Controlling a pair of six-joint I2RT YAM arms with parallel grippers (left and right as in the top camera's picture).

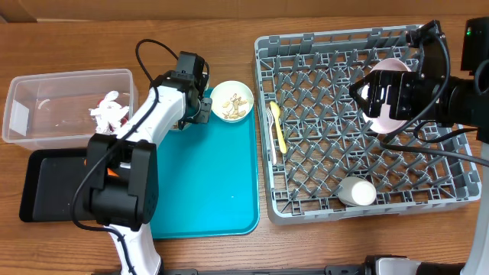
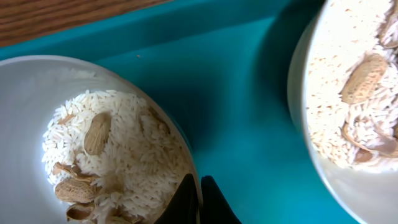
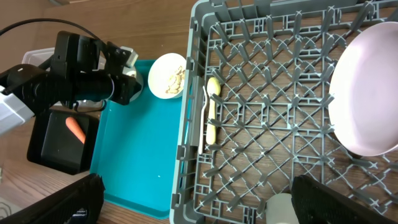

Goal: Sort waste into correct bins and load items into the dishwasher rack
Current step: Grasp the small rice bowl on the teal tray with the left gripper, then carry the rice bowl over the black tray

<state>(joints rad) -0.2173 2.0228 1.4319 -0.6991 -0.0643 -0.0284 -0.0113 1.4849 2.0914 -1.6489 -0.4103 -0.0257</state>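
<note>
A small white bowl [image 1: 231,101] of rice and beige nut scraps [image 2: 96,132] sits at the top of the teal tray [image 1: 206,183]. My left gripper [image 2: 199,198] is shut on the rim of a second such bowl beside it. The first bowl shows at the right edge of the left wrist view [image 2: 348,124]. My right gripper [image 3: 199,202] is open and empty above the grey dishwasher rack [image 1: 267,137]. In the rack are the pinkish plate [image 3: 364,93] on edge, a yellow utensil [image 1: 279,126] and an upturned white bowl [image 1: 357,191].
The clear tub [image 1: 46,107] at the far left holds white paper and a red wrapper [image 1: 107,113]. The black tray [image 1: 50,187] in front of it holds an orange carrot [image 3: 74,129]. My left arm lies across both bins.
</note>
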